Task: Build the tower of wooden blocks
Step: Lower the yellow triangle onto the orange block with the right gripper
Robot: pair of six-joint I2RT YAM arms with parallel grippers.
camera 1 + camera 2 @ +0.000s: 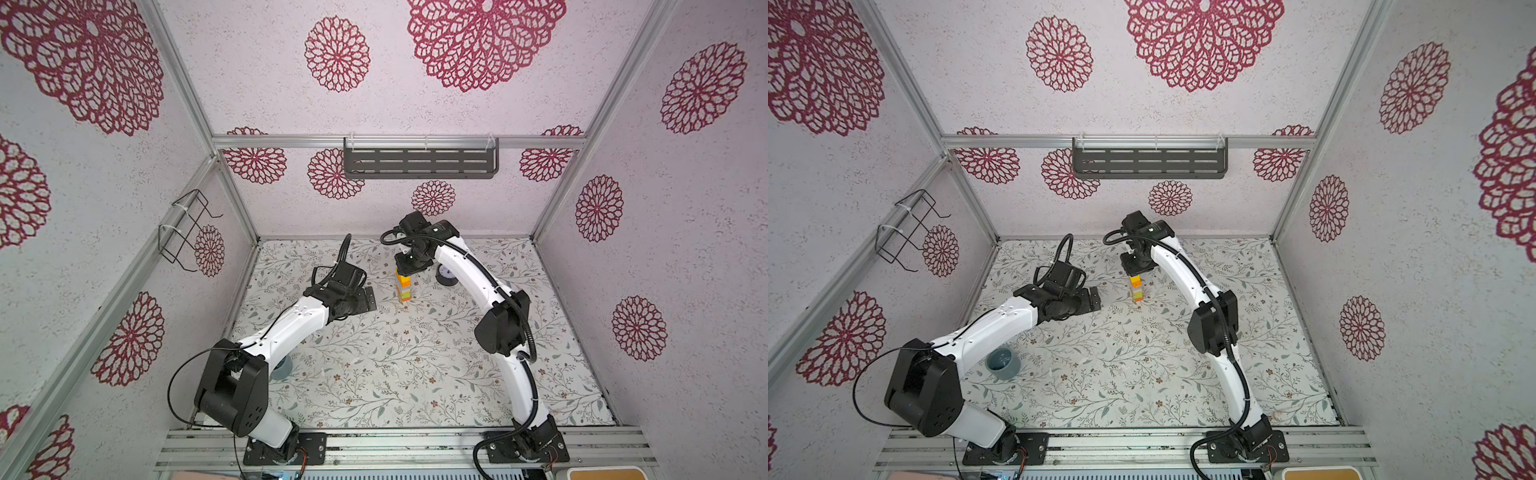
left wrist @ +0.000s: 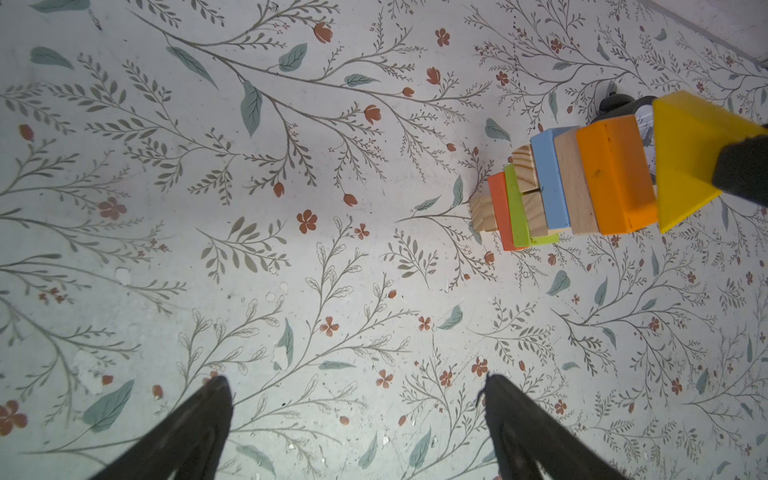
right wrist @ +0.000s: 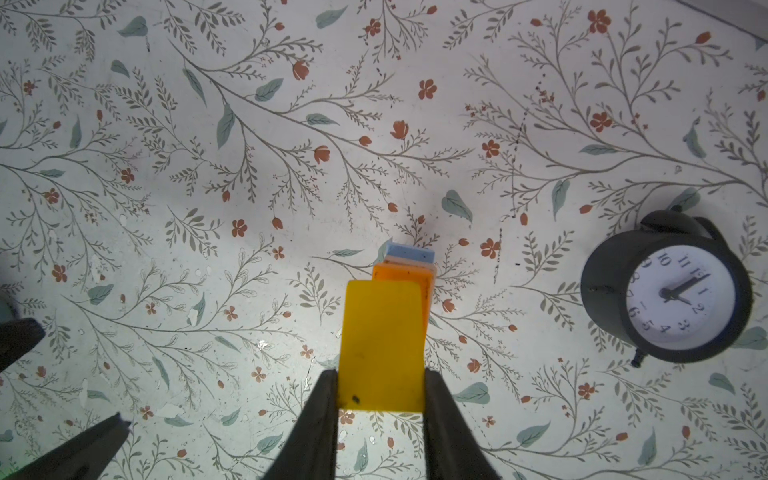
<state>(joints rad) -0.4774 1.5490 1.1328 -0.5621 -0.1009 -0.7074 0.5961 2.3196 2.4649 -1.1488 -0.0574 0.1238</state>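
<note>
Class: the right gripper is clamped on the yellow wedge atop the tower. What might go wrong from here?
The tower stands staggered on a small wood cube; a sideways tug as the right gripper releases the yellow wedge may topple it. The wedge looks off-centre on the orange block and might slip. Falling blocks may strike the clock.

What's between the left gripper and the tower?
Nothing: in the left wrist view only bare floral mat lies between the open left gripper and the tower; both top views agree.
</note>
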